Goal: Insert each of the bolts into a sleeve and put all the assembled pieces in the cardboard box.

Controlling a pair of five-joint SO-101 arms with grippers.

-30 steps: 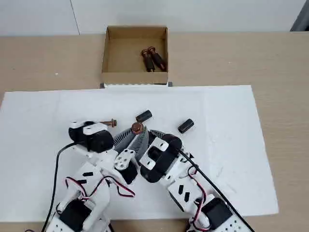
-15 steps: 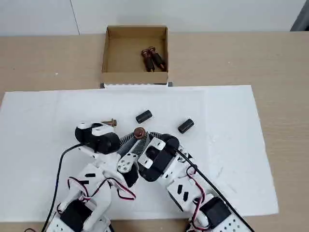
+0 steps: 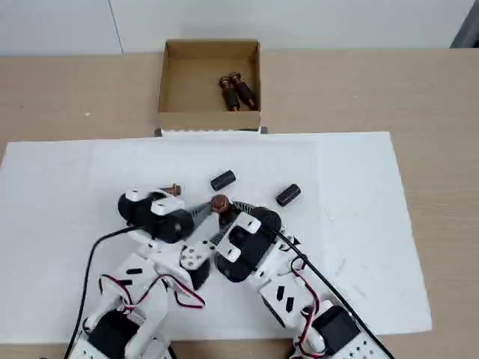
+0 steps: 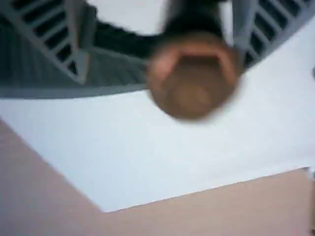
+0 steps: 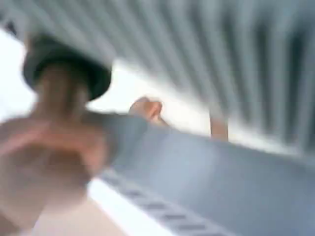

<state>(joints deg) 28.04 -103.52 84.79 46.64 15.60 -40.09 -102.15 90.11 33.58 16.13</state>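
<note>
From above, my left hand (image 3: 207, 210) and my right hand (image 3: 224, 217) meet tip to tip over the white sheet (image 3: 359, 224) at a copper bolt (image 3: 218, 203), head up. I cannot tell how far either hand is closed. A second bolt (image 3: 171, 190) lies beside my left arm. One black sleeve (image 3: 223, 180) lies just beyond the hands, another sleeve (image 3: 288, 195) toward my right. The cardboard box (image 3: 211, 120) on the desk (image 3: 75, 90) holds two assembled pieces (image 3: 237, 91).

In my left wrist view, the copper bolt (image 4: 193, 81) is close and blurred, with a dark sleeve (image 4: 194, 17) behind it.

In my right wrist view, the dark sleeve (image 5: 64, 64) caps the copper shank.
</note>
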